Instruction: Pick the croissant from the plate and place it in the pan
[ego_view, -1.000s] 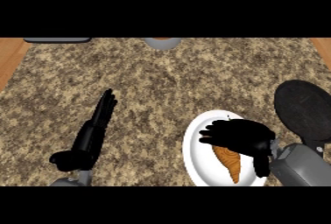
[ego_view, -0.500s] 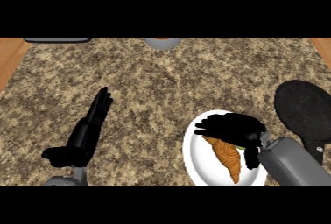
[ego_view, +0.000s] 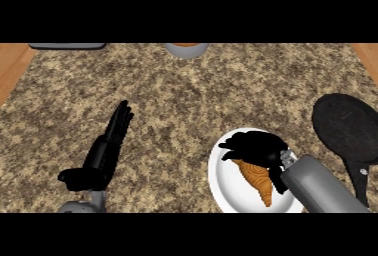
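The plate (ego_view: 225, 185) lies on the speckled worktop (ego_view: 192, 95), white and round, low in the view and right of centre. All places here are given from it.

The croissant (ego_view: 256, 180) lies on the plate, a long orange-brown piece with its narrow tip toward the plate's near rim. Its far end is under the right hand (ego_view: 255, 146), which sits over the plate's far part with its black fingers curled down around that end of the croissant. The grey right forearm (ego_view: 321, 187) comes in over the plate's right side and hides that rim.

The pan (ego_view: 347, 131) is just right of the plate, dark and round, with its handle (ego_view: 361, 180) running toward the view's lower edge beside the forearm. Nothing lies in the pan.

The left hand (ego_view: 107, 145) is well to the plate's left, open, its fingers straight and pointing away up the worktop, holding nothing.

Far beyond the plate, at the worktop's back edge, a grey round vessel (ego_view: 186, 49) with something brown inside is partly in view, and left of it a flat dark object (ego_view: 68, 46).
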